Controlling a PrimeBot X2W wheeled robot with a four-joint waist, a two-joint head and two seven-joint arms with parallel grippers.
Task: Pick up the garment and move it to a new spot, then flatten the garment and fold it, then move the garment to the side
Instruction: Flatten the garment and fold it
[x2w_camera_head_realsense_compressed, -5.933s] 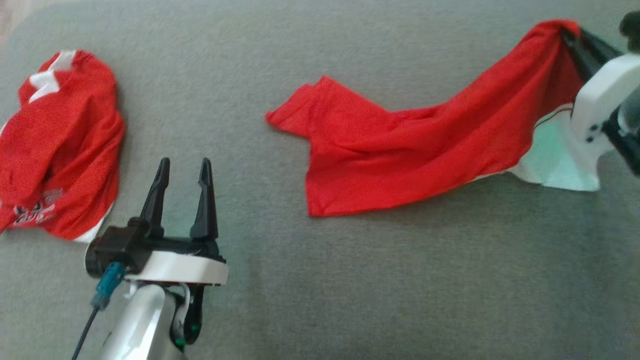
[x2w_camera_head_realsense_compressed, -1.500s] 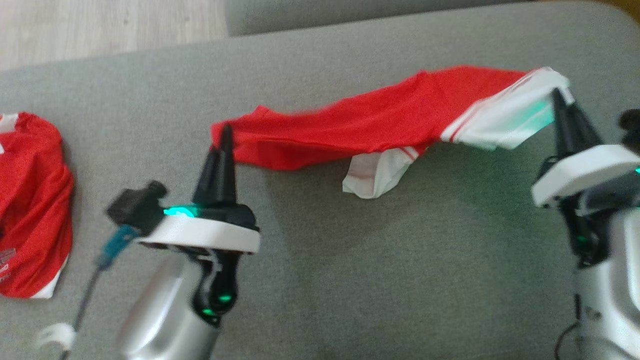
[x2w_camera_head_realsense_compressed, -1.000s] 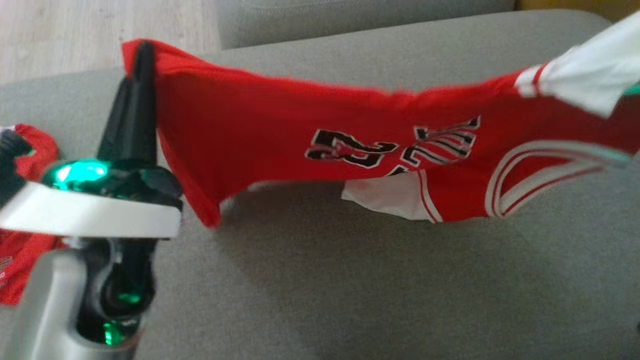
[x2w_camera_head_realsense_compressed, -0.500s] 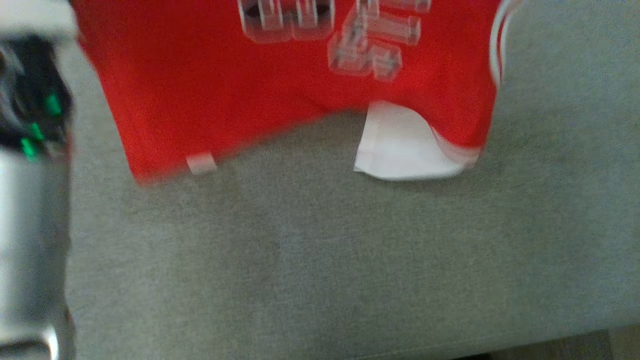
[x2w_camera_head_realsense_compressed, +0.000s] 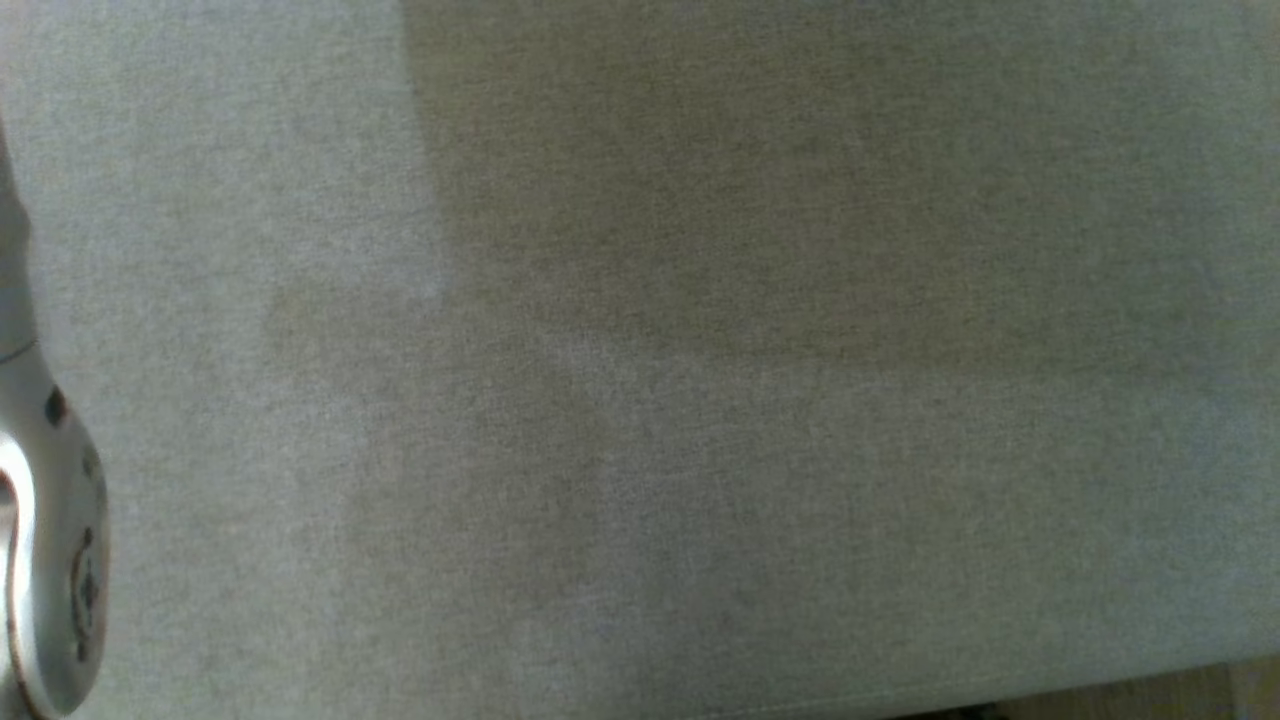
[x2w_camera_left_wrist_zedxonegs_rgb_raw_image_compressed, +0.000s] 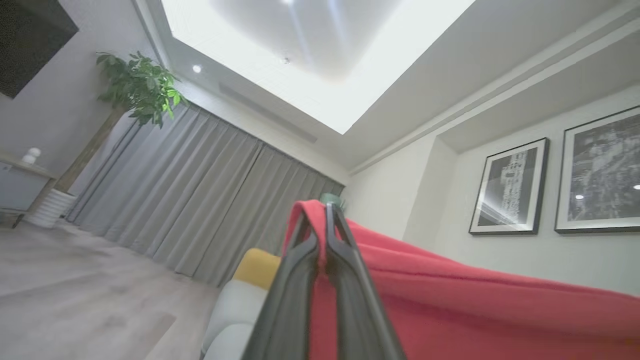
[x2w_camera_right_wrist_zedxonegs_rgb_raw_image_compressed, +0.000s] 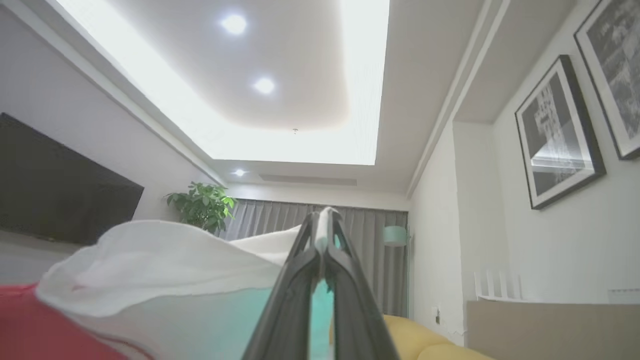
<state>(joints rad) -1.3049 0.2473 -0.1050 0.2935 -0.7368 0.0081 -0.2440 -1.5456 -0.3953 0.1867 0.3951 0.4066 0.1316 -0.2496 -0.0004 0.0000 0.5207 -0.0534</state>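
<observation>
Two pinches aloft, left gripper (x2w_camera_left_wrist_zedxonegs_rgb_raw_image_compressed: 325, 209) clamped on red edge of garment (x2w_camera_left_wrist_zedxonegs_rgb_raw_image_compressed: 475, 310), right gripper (x2w_camera_right_wrist_zedxonegs_rgb_raw_image_compressed: 322, 215) clamped on its white trim, fingers pointing toward ceiling (x2w_camera_right_wrist_zedxonegs_rgb_raw_image_compressed: 300, 75), shadowed grey cushion (x2w_camera_head_realsense_compressed: 700, 500) below, pale forearm (x2w_camera_head_realsense_compressed: 50, 540) at left edge.

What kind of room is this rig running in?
Most likely a living room, whether a real home or a staged one I can't tell. It has long grey curtains reaching the floor, a potted plant in the corner, and framed pictures on the wall.
</observation>
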